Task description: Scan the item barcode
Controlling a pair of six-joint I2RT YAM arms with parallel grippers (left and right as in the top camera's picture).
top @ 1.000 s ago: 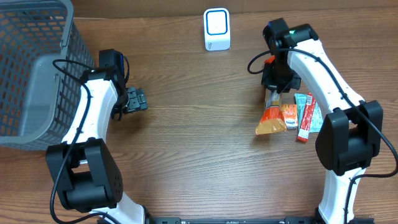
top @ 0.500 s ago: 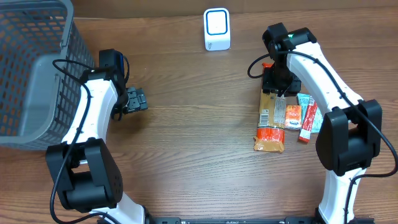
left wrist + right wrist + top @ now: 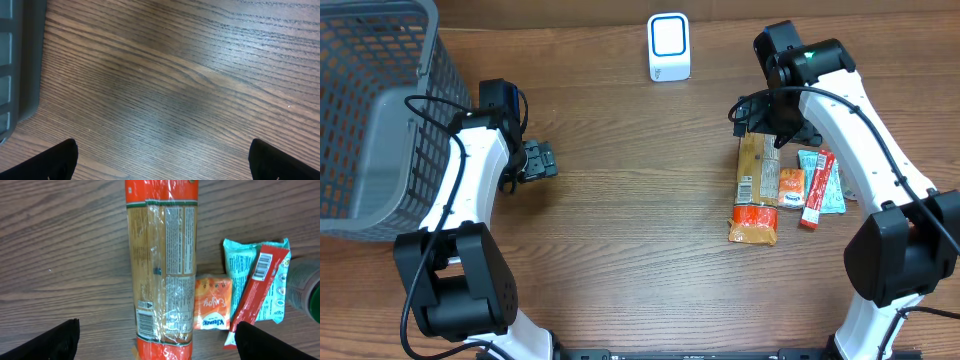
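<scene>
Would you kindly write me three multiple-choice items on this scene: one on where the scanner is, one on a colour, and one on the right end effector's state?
1. Where is the scanner?
A. in the basket
B. alone on the table, at its far side
C. off the table

2. What colour is the stick lying across the teal pack?
A. red
B. blue
C. black

3. What is the right end effector doing?
A. shut on the scanner
B. shut on the stick
C. open, with the long packet lying free

Answers:
1 B, the overhead view shows it by itself near the table's far edge.
2 A, the right wrist view shows it red, with a barcode.
3 C, its fingers stand wide apart and the packet lies flat on the wood.
</scene>
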